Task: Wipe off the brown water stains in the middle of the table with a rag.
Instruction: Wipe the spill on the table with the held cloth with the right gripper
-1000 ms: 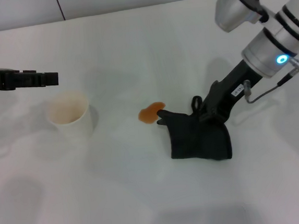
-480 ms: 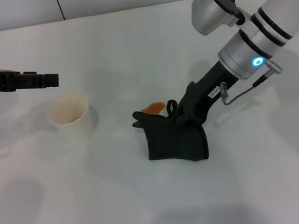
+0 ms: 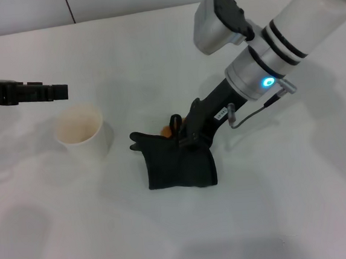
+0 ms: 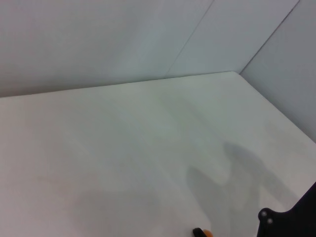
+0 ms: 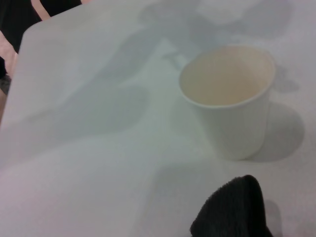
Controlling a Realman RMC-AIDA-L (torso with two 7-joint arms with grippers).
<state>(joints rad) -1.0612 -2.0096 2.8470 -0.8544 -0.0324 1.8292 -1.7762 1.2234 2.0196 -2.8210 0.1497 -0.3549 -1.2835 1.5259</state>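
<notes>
The black rag lies on the white table, and its far tip reaches towards the cup. My right gripper is shut on the rag's upper edge and presses it down. The rag covers nearly all of the brown water stains; only a small orange sliver shows at its upper edge. That sliver also shows in the left wrist view. The rag's tip shows in the right wrist view. My left gripper hangs parked above the table at the far left.
A white paper cup stands upright to the left of the rag, close to its tip, and shows in the right wrist view. The table's far edge meets a wall.
My right gripper has dragged the rag leftwards across the table and over the stain. The stain was in plain view a second ago and is now almost fully covered. The left arm has not moved.
</notes>
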